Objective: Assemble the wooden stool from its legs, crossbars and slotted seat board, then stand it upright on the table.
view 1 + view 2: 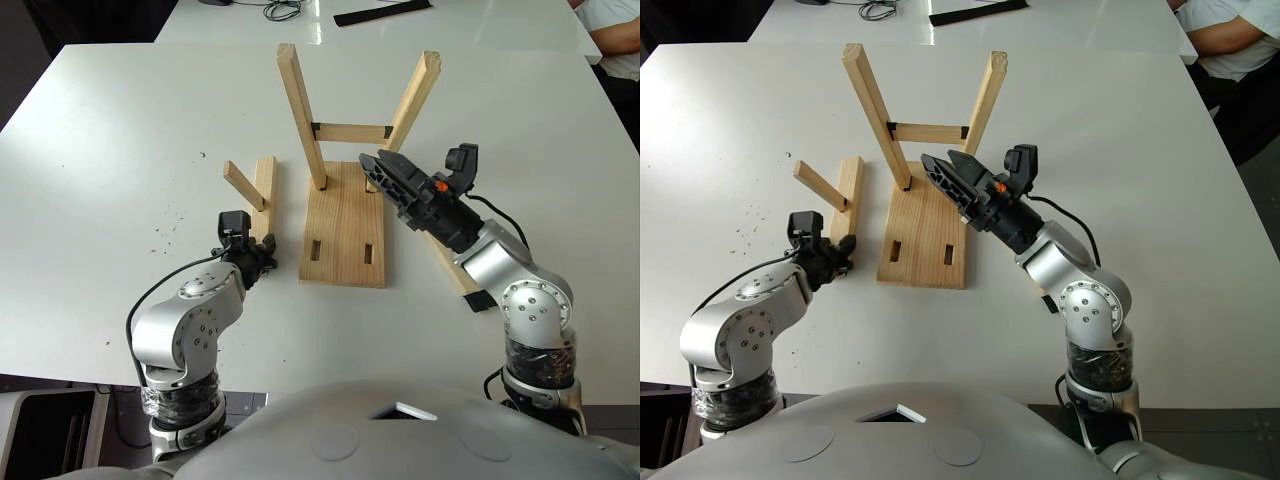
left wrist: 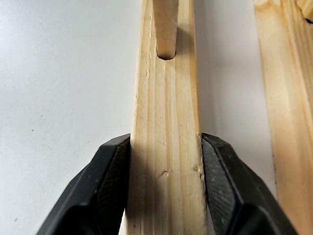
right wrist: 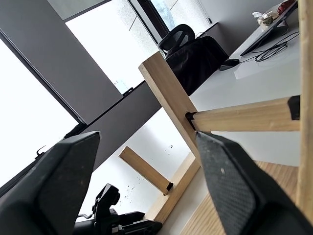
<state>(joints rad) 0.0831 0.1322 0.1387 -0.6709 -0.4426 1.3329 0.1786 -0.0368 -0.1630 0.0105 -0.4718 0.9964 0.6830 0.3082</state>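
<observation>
Left of seat board (image 1: 343, 225), left gripper (image 2: 165, 166) clamps loose leg (image 1: 265, 185); right gripper (image 1: 374, 158) gapes wide. Next, probably: fit leg into empty slots (image 1: 315, 250).

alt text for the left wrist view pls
The left gripper clamps a wooden leg between black jaws, on the white table. A crossbar sits in its slot farther along; the seat board lies alongside.

I see a white table (image 1: 120, 130), a pale wooden seat board (image 1: 345, 225) with lengthwise grain, a loose leg (image 1: 265, 185) of the same straight-grained wood, a crossbar (image 1: 350, 132) black at both ends, a black left gripper (image 2: 166, 147), and a black right gripper (image 1: 938, 158) spotted orange.
</observation>
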